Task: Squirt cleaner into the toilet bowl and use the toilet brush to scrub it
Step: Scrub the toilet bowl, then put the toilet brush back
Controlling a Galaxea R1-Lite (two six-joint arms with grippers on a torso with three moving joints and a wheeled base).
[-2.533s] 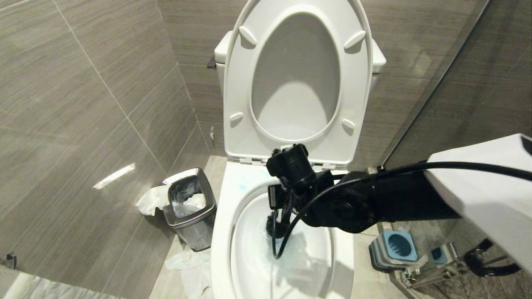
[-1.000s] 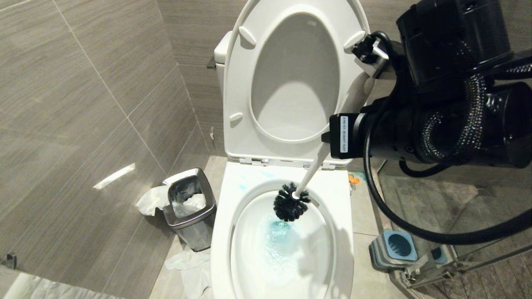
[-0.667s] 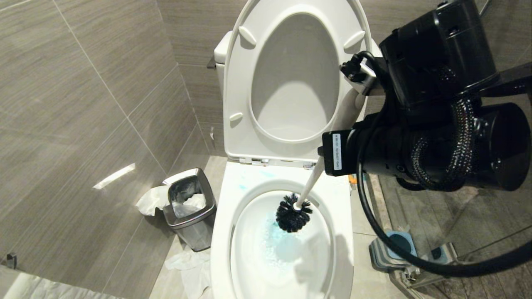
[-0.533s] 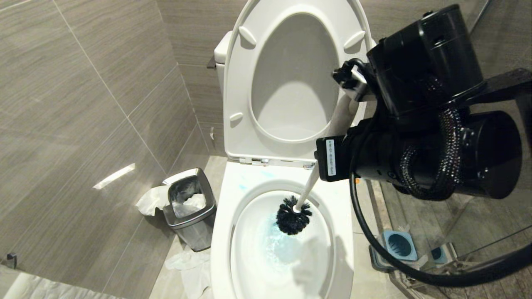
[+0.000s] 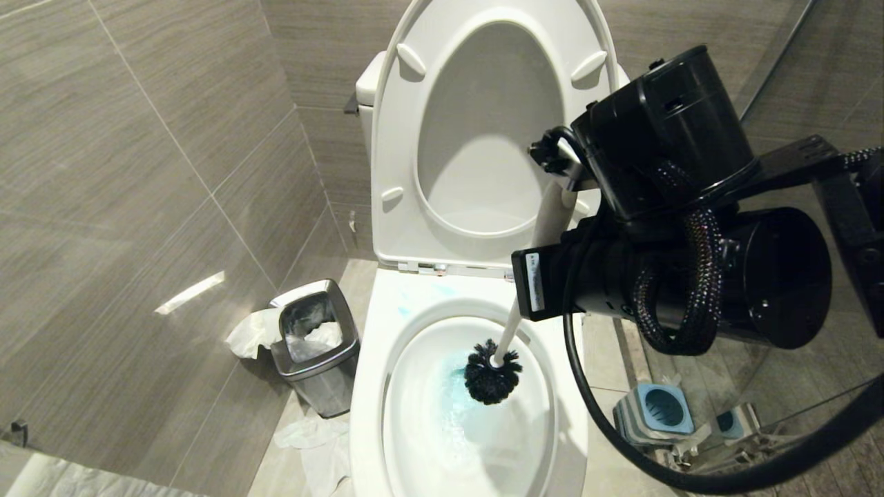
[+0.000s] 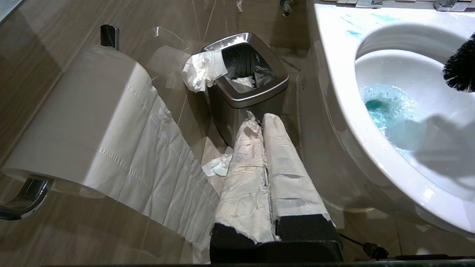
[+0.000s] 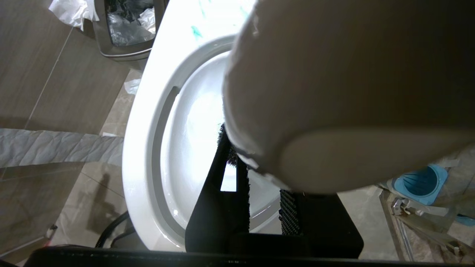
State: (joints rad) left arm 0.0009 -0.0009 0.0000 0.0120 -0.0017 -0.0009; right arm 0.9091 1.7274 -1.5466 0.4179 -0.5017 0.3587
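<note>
A: Where's everything, biggest first?
B: The toilet bowl [image 5: 373, 386] fills the middle, blue foamy water inside. The steel waste bin [image 5: 314, 345] sits at its nine o'clock, the blue brush holder [image 5: 663, 407] at three.
A: And the toilet brush [image 5: 492, 376]?
B: Tilted, bristle head lifted over the bowl. The right claw [image 7: 259, 193] is clamped on its white handle. The left claw [image 6: 263, 122] hangs pressed together, empty, near the bin.
</note>
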